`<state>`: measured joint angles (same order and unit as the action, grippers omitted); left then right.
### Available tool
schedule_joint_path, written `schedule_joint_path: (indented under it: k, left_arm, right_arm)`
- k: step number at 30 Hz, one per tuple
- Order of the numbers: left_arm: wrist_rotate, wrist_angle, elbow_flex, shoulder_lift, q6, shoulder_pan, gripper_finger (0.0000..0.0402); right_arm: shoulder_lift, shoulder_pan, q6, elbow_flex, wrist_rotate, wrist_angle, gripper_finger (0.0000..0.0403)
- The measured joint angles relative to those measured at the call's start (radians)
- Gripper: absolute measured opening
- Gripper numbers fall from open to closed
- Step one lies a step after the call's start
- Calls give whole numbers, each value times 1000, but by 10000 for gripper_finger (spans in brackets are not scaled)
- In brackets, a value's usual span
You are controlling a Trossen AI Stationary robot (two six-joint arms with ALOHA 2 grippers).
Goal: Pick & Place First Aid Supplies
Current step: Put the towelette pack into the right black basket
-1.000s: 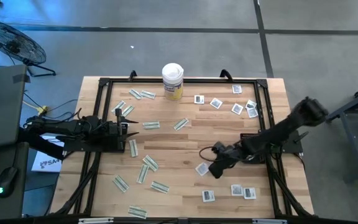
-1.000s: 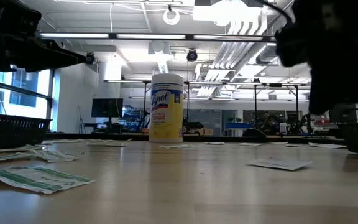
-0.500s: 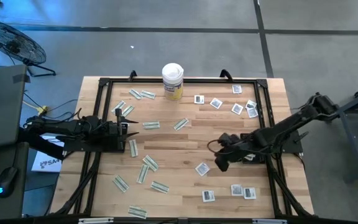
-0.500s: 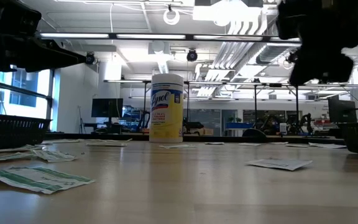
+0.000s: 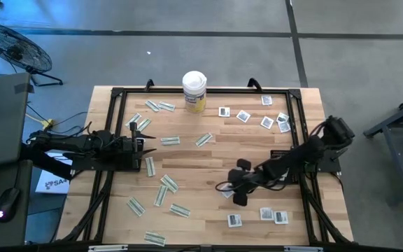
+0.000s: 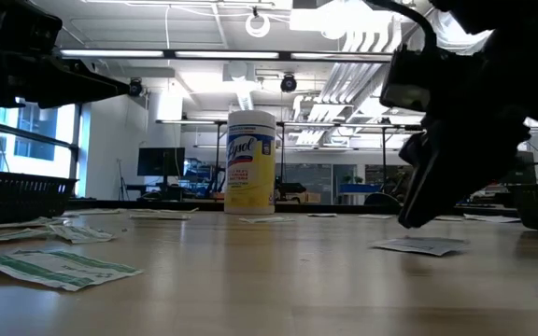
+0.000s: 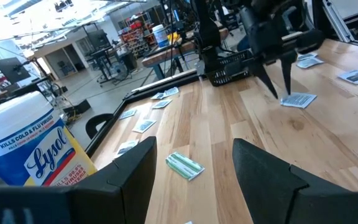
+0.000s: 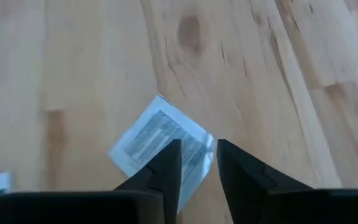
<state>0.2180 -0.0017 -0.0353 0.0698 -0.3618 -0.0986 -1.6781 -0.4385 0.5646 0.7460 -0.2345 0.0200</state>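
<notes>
Right wrist view is showing the step pretty clearly: the right gripper (image 8: 197, 163) is hanging just over a white square packet (image 8: 160, 142) in the middle of the table (image 5: 257, 143), with its fingers (image 8: 166, 168) parted by a narrow gap, nothing between them, lined up over one edge of the packet. So I'm guessing it's going in for a pick. From overhead the right gripper (image 5: 238, 192) is sitting right on top of that packet, which is lying flat on the wood, well apart from the other squares (image 5: 243, 116) along the far side and the green-white strips (image 5: 168, 183) scattered nearer the left arm. Next move is probably dropping down and pinching that edge, which looks fiddly since it's so thin and flat. The left gripper (image 5: 140, 143) is parked half open, holding nothing, beside the strips.
</notes>
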Motion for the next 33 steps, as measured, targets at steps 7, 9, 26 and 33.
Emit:
schedule_joint_path:
  k: [7,9,26,33]
  left_arm:
    - [0,0,0,0,0,0,206]
    - [0,0,0,0,0,0,206]
    - [0,0,0,0,0,0,206]
    - [0,0,0,0,0,0,206]
  right_arm:
    - [-20,0,-102,0,-8,-54,98]
    - [-24,0,-113,0,-25,-52,98]
    - [-90,2,-128,-5,-88,-35,91]
    - [-92,2,-123,-5,-104,-10,17]
